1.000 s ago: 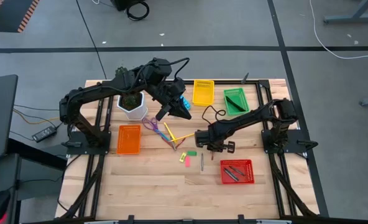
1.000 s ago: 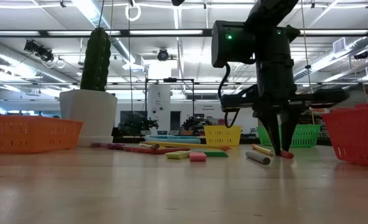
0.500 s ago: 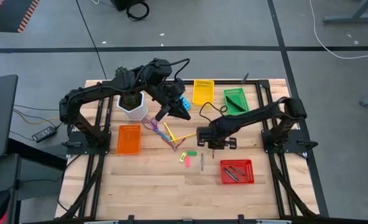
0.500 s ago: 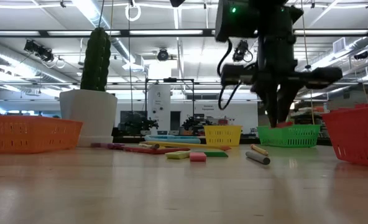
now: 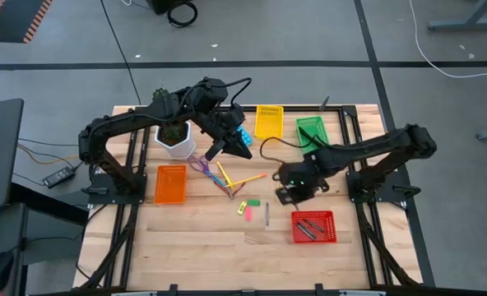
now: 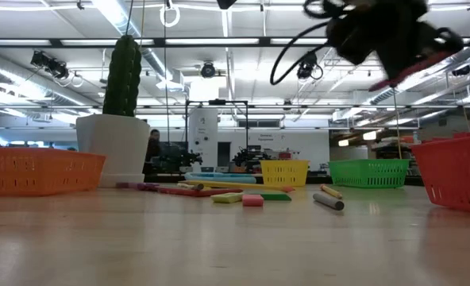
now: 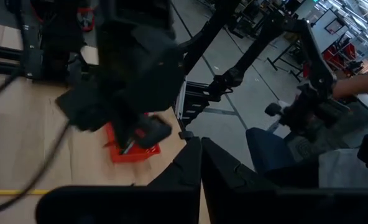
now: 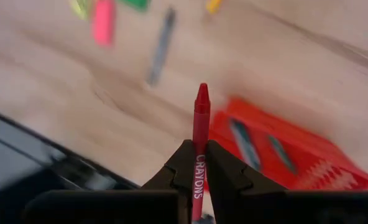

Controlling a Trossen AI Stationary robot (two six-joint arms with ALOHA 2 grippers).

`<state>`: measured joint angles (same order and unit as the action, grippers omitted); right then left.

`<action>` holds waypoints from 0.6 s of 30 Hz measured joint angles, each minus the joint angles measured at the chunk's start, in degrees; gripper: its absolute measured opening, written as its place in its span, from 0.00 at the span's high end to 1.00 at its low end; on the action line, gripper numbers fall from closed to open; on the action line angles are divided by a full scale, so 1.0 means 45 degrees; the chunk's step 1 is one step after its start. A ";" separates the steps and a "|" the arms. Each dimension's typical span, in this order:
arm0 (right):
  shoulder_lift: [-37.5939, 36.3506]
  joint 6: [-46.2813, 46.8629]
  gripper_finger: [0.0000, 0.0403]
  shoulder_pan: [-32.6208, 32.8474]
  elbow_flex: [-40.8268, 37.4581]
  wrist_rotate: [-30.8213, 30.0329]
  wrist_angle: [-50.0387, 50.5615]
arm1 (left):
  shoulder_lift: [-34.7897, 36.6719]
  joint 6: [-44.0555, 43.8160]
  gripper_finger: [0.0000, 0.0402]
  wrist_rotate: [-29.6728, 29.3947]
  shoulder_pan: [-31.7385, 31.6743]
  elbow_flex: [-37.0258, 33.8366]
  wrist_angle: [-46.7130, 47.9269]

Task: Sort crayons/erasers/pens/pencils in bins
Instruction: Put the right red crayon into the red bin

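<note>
Right pincer clamped on a red crayon, label readable, tip pointing out past the fingers. In the high view the right pincer hangs above the surface just beside the red bin, on the side nearer the middle. Red bin already has a couple of dark sticks in it, probably crayons too, hard to tell from above.

Left pincer closed, nothing visibly held, parked up by the white plant pot and the blue calculator.

Step in hand: carry phase, crayon lifted and on its way to a bin. Likely target is the red bin since it sits right next to the pincer, though that's a guess.

Next move calls for: shift over the bin opening, lower a bit so the crayon doesn't bounce off the mesh rim, then release.

Still loose on the surface: erasers, pink and green; a grey crayon beside them; yellow and orange pencils by the purple scissors. Orange bin, yellow bin, green bin stand around the edges.
</note>
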<state>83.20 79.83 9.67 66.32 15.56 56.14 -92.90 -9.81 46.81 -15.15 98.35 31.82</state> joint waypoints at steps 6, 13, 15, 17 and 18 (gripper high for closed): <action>0.0092 -0.2322 0.91 0.1579 -0.0005 0.0227 0.2013 | 0.0000 0.0002 0.95 -0.0002 0.0002 0.0000 -0.0007; 0.0140 -0.3539 0.91 0.2779 -0.0875 -0.0523 0.1568 | 0.0000 -0.0063 0.98 -0.0141 -0.0002 0.0000 -0.0066; 0.0144 -0.3570 0.91 0.2909 -0.1276 -0.0527 0.0995 | 0.0000 -0.0069 0.98 -0.0147 0.0001 0.0000 -0.0073; 0.0140 -0.3653 0.91 0.2974 -0.1739 -0.0483 0.0546 | 0.0000 -0.0061 0.96 -0.0227 0.0002 0.0000 -0.0111; 0.0144 -0.3657 0.91 0.2978 -0.1981 -0.0453 0.0213 | 0.0000 -0.0061 0.95 -0.0332 0.0002 0.0000 -0.0124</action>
<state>83.85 63.38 23.07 57.41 13.53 57.10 -92.90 -10.09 45.31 -15.14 98.35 31.27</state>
